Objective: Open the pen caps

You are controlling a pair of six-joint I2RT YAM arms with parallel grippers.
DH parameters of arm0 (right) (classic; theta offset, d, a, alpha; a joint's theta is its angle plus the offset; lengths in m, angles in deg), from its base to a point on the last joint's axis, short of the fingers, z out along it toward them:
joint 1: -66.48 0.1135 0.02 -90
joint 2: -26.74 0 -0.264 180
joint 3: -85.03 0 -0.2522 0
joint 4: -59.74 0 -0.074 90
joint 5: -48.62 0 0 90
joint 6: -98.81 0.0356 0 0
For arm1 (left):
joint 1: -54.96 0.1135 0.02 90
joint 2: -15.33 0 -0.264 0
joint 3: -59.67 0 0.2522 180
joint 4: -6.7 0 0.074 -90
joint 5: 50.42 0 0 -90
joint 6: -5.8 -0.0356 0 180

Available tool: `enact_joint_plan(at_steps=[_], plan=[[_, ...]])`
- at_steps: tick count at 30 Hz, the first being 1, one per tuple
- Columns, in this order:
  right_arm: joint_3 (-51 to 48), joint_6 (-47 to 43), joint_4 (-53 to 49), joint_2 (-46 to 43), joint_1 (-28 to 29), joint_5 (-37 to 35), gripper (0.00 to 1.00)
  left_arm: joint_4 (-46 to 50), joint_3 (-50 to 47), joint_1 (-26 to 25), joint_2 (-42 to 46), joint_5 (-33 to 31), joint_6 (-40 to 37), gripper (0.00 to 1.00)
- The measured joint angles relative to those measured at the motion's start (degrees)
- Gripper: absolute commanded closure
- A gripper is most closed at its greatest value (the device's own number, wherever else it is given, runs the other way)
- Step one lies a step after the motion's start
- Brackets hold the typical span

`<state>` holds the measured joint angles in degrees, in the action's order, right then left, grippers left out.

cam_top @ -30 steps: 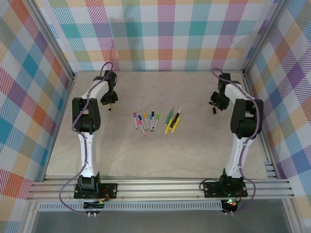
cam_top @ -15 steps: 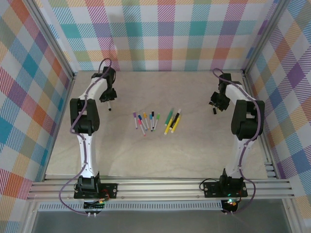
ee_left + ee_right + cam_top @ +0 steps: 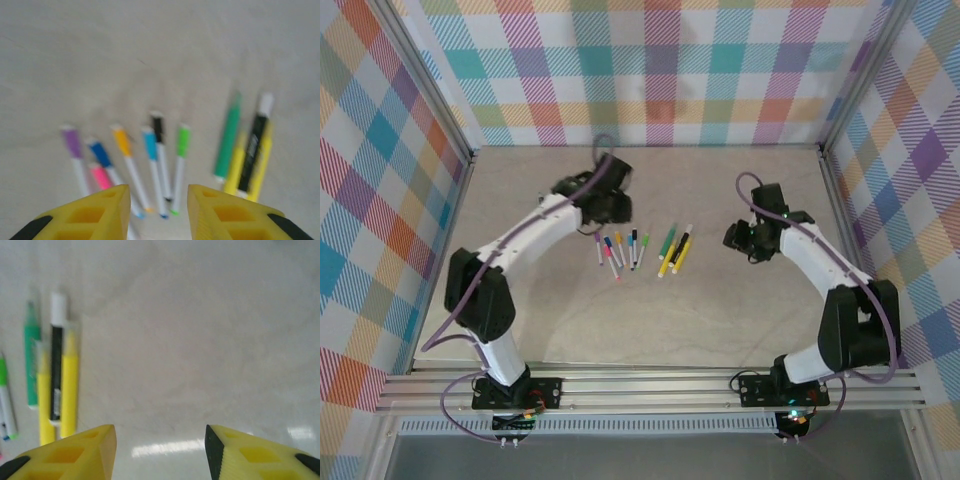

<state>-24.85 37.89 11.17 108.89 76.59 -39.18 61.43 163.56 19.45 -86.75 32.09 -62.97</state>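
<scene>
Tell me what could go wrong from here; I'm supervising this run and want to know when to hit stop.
1. The thin pens lie packed side by side, some touching. The left gripper, open above them, may pinch two or scatter neighbours.
2. The black marker lies tight against the yellow markers, so lifting one may roll the others.
3. The right gripper, open beside the markers, is well apart from the left gripper, but if both move in to the same spot they might collide.
</scene>
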Motion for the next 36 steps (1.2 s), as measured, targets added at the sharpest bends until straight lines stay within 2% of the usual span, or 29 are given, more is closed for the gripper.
enact_joint_plan(at_steps=[4, 8, 25, 36], plan=[[-5.3, 0.0, -0.4, -3.7, 0.0, 0.2, 0.52, -0.7, 1.2, -6.8, -6.3, 0.8, 0.7, 0.66], [-7.6, 0.0, -0.4, -6.1, 0.0, 0.2, 0.53, -0.9, 4.8, -10.1, -12.1, 1.8, 1.1, 0.66], [-9.8, 0.0, 1.2, -6.2, -1.4, 1.6, 0.53, -0.2, 18.2, -13.2, -24.9, 5.4, 1.5, 0.68], [-9.8, 0.0, 2.5, -4.9, -2.7, 3.4, 0.53, 2.0, 18.6, -14.1, -28.4, 5.7, 1.5, 0.69]])
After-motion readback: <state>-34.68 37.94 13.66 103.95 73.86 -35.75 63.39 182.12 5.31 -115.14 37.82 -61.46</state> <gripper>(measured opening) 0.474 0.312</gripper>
